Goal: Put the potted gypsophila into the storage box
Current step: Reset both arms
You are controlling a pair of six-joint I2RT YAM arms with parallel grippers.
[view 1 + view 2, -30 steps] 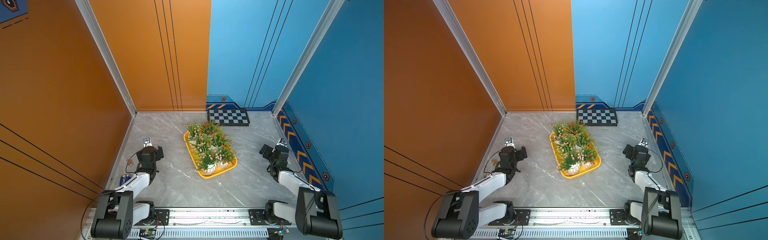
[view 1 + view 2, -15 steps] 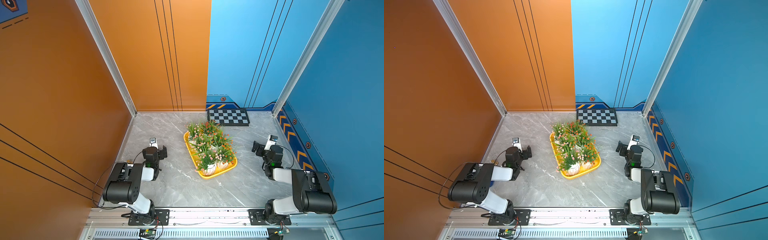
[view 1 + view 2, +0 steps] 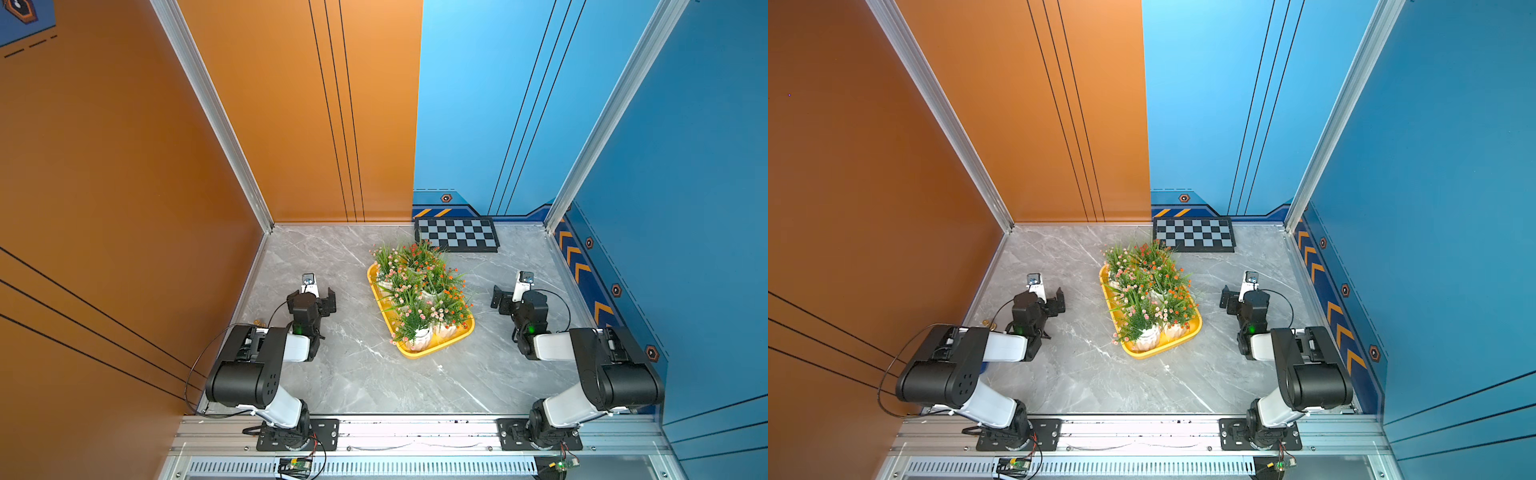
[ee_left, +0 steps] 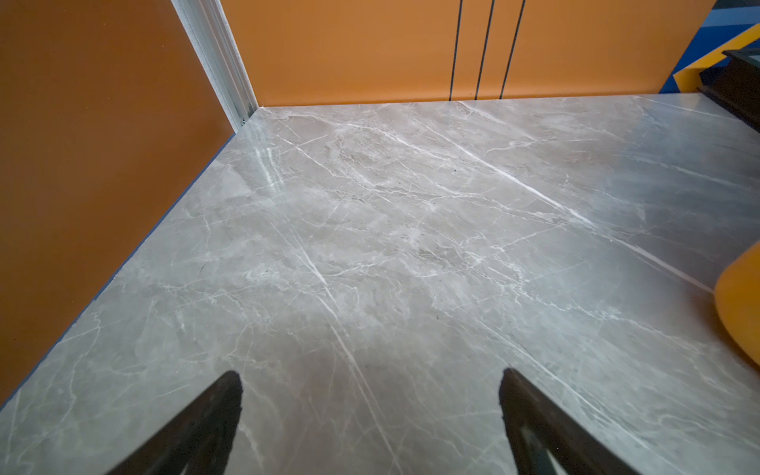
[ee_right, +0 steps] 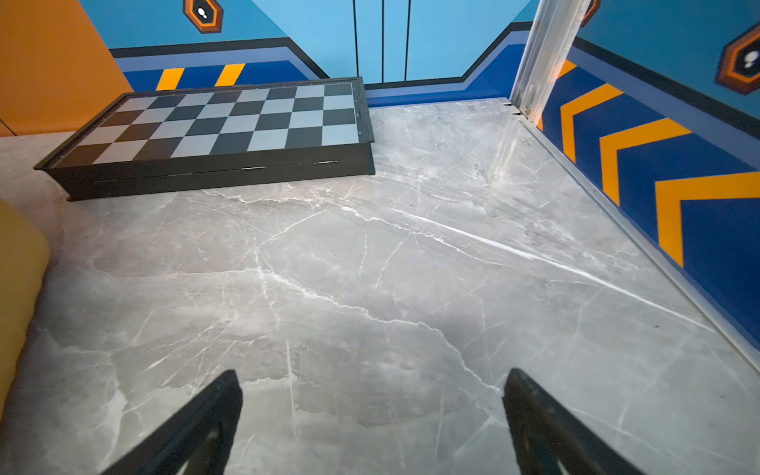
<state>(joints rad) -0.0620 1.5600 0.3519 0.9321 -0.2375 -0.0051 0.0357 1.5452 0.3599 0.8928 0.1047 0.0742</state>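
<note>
Both arms (image 3: 249,370) (image 3: 615,374) folded up, potted gypsophila (image 3: 419,286) unmoved in storage box (image 3: 428,352)

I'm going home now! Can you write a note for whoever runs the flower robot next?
Left gripper: open, empty, touching nothing.
Right gripper: open, empty, touching nothing.
Small fake gypsophila plants in white ribbed pots: standing inside the shallow yellow plastic storage tray, between the two grippers.
Done: no pot shows outside the tray.
Left: probably nothing; leaves hide the exact count.
</note>
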